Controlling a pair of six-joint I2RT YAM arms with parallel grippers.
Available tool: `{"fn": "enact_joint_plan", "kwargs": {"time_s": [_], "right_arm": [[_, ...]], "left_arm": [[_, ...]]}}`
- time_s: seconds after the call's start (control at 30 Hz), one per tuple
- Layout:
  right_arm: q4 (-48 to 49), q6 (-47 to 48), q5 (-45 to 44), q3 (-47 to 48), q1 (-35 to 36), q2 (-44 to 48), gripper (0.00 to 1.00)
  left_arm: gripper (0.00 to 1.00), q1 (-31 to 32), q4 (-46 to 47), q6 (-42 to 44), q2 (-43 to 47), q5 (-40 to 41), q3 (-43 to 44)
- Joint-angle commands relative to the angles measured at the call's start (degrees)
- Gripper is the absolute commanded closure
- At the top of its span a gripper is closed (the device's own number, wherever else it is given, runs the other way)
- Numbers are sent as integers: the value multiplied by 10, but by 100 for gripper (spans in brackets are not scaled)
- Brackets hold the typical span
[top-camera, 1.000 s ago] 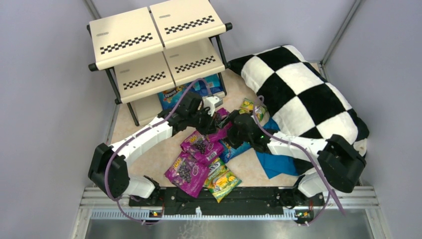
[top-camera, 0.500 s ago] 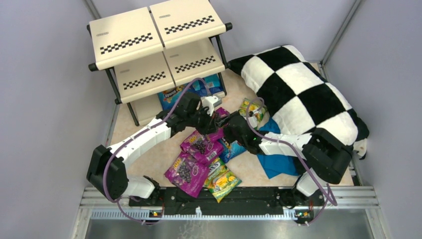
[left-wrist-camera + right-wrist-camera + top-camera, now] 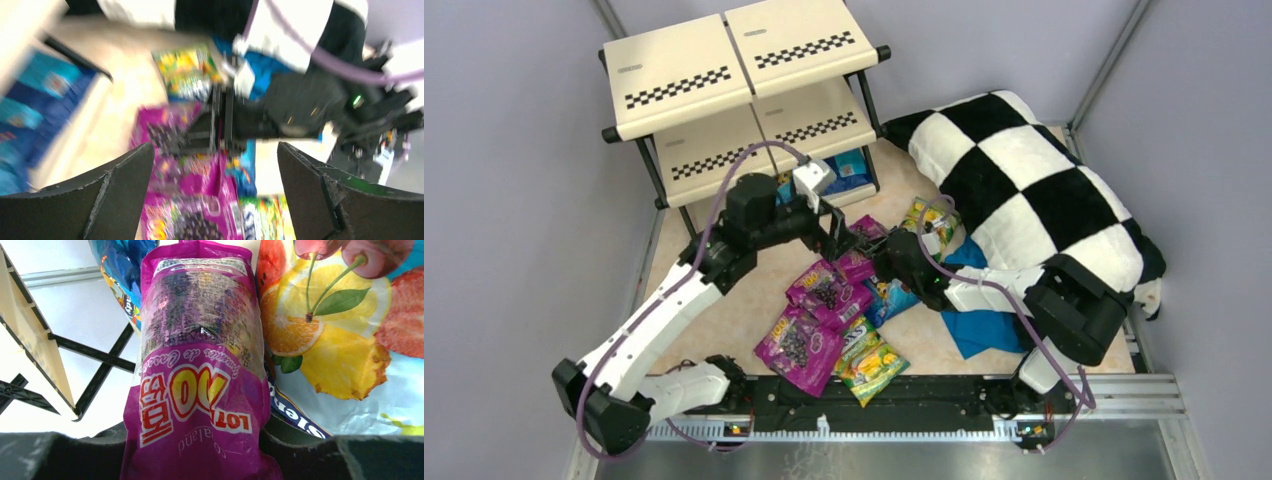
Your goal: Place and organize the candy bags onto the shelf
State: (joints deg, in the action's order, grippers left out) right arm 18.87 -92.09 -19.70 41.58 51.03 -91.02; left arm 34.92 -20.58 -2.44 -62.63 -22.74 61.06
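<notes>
Though the counter [image 3: 714, 300] is crowded on its right by a checkered pillow [image 3: 1034, 190], the shelf [image 3: 724, 75] stands free at the back left, its top tier bare and blue candy bags [image 3: 849, 165] apparently lying on the lowest tier. A blue cloth [image 3: 979, 330] lies near the right arm. Loose on the counter in front of the shelf are 2 purple bags [image 3: 802, 345] and a green-yellow bag [image 3: 869, 360]; a second fruit bag [image 3: 929, 222] sits against the pillow.

The right tool [image 3: 892, 262] is clamped on the end of a third grape packet [image 3: 200, 350], which hangs just above the pile (its print faces the wrist camera). The left tool [image 3: 215, 165] is rising well above the same pile, fingers wide apart and gripping nothing.

To do this step well, the packet should probably be lifted clear of its neighbours before travelling, then slid in flat under a tier edge. With both arms so near each other, the left one likely needs to give way first.
</notes>
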Motion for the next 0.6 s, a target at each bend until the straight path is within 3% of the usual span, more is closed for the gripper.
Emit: {"fn": "enact_joint_plan", "kwargs": {"time_s": [0.0,0.13,0.27,0.57], "right_arm": [[63,29,40,-4,-13,43,59],[56,52,78,6,-31,74,62],[37,62,109,8,-52,120,62],[-29,96,128,56,-91,212,66]], "left_arm": [[1,-1,75,-7,17,54,122],[1,-1,144,5,-11,121,191],[1,0,184,64,-31,179,205],[1,-48,300,82,79,259,42]]}}
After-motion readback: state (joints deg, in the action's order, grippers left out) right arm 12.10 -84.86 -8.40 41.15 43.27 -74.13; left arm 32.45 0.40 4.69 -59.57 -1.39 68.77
